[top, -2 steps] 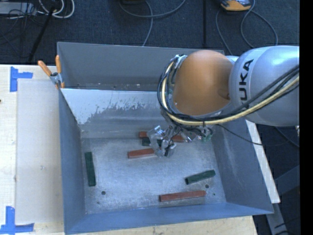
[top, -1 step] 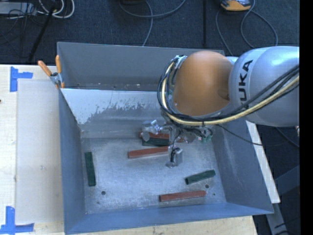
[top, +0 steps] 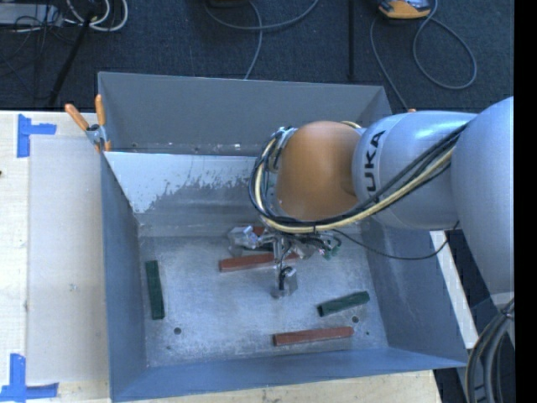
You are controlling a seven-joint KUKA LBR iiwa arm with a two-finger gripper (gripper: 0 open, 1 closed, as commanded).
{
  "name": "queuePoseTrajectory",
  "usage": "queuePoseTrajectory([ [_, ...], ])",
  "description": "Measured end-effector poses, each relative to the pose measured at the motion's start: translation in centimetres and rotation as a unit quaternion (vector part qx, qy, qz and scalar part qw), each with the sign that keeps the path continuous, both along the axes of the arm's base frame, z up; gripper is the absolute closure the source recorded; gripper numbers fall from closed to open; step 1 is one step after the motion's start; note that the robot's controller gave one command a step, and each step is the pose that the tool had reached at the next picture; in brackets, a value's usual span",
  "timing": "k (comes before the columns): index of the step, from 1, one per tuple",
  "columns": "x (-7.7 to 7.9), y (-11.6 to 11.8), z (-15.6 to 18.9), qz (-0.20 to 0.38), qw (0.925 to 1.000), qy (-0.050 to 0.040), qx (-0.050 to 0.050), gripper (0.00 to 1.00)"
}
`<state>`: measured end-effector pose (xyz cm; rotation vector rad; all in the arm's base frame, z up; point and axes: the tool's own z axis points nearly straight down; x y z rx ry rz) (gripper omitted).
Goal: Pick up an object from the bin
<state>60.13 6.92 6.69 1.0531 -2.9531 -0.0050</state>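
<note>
- We see the arm coming in from the right, its orange cover hanging over the middle of the grey bin.
- The gripper is down low, near the centre of the bin floor.
- Honestly, we can't tell whether the gripper is open or closed. It's too small and half tucked under the wrist.
- Closest thing to it is a reddish-brown stick, lying flat and roughly level just to the gripper's left. Its right end runs up to the gripper, and we can't tell if the two actually touch.
- A dark green stick lies below and to the right of the gripper, slightly tilted, near but apart from it.
- Another reddish-brown stick, the lower one, sits by the bin's near wall, below the gripper.
- Way over on the left there's an upright green stick, well apart from everything else.
</note>
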Motion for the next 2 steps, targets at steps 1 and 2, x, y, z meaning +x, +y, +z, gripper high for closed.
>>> queuePoseTrajectory([
  [1, 0.2, 0.0, 0.5, -0.003, 1.0000, -0.0029, 0.001, 1.00],
  [2, -1.4, -1.3, 13.6, 0.016, 0.9998, -0.0080, 0.000, 1.00],
])
